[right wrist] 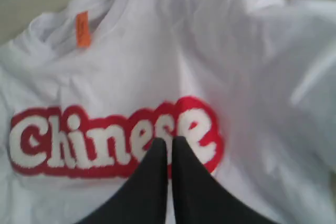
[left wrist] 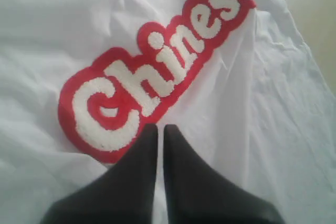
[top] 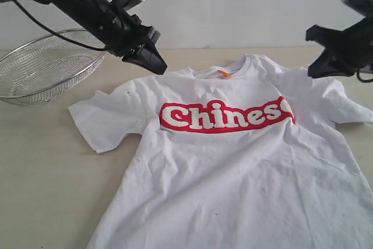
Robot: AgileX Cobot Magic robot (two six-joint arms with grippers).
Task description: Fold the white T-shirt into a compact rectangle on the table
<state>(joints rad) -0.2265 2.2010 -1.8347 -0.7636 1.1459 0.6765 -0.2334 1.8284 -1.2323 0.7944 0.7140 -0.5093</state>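
One white T-shirt (top: 233,167), one wire basket (top: 46,65), two tools (top: 158,66) (top: 313,72), one table (top: 41,161)

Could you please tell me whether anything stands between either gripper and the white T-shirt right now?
Nothing visible does. The left gripper and right gripper both hang shut and empty above the white T-shirt, which lies spread on the table. The wire basket sits off to the shirt's side, not on it.

T-shirt (top: 245,179) spread on table (top: 41,190), basket (top: 52,83) behind it, to the left
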